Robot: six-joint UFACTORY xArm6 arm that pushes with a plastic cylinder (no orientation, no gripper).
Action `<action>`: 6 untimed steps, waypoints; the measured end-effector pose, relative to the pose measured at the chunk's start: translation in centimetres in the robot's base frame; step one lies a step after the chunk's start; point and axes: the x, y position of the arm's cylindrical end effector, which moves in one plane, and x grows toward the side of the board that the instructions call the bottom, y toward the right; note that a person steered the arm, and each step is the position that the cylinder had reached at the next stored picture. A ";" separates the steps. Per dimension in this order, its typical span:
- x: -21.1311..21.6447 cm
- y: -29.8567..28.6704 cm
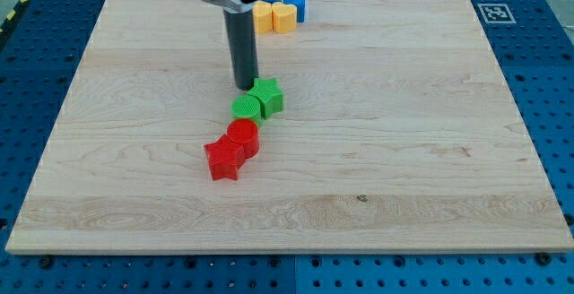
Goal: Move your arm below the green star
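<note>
Camera view: a pale wooden board (377, 151) lies on a blue perforated table (36, 52), with a black-and-white marker tag (492, 12) at the board's top right corner. My tip (245, 87) rests on the board just at the upper left of the green star (267, 97), touching or nearly touching it. There is no pincer here, only the rod. A green cylinder (246, 108) sits against the star's lower left. Below it a red cylinder (242, 136) and a red star (223, 159) touch. At the view's top, a yellow block (263, 16), a yellow heart-like block (283, 17) and a blue block (295, 3) cluster together.
</note>
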 end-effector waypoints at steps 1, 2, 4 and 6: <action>0.0 1.3; 1.2 4.5; 2.2 14.5; 15.9 15.2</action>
